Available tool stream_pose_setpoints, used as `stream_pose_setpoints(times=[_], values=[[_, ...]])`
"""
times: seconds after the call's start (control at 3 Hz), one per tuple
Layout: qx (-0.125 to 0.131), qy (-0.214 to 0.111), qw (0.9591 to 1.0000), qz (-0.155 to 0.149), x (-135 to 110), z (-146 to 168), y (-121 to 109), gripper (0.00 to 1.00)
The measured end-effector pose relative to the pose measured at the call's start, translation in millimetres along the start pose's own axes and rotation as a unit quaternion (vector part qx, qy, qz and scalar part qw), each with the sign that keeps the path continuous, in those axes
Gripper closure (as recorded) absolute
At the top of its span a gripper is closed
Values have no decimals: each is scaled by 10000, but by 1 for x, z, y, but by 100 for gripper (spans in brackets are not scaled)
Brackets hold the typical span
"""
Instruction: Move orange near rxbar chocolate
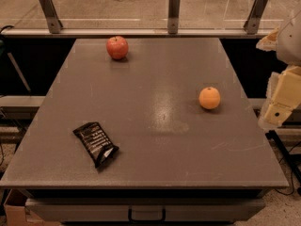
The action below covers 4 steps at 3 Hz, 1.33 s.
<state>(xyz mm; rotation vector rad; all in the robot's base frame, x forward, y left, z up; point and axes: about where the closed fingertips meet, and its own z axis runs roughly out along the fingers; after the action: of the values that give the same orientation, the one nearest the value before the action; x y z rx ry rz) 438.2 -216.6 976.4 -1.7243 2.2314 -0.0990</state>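
My gripper (281, 102) hangs off the right edge of the table (155, 79), near the orange (209, 98) but not touching it. It is open. The orange sits on the table's right half, well apart from the rxbar chocolate (95, 143) at the front left. I see 2 risks. The orange is round, so an off-centre close could send it rolling toward the edge. The red apple (117, 47) at the back is similar in size, and I could mistake it for my target.
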Motion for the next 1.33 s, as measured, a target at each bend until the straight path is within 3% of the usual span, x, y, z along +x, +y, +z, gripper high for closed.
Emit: stream_pose_setpoints(times=[0.33,0.67,1.0,1.33], values=[[1,0,10000,0,0,0,0,0],[-32,-288,9994,193,-1,29,-24,0],[-73,-734,9969,278,-13,81,-56,0],[-134,-945,9942,492,-14,135,-79,0]])
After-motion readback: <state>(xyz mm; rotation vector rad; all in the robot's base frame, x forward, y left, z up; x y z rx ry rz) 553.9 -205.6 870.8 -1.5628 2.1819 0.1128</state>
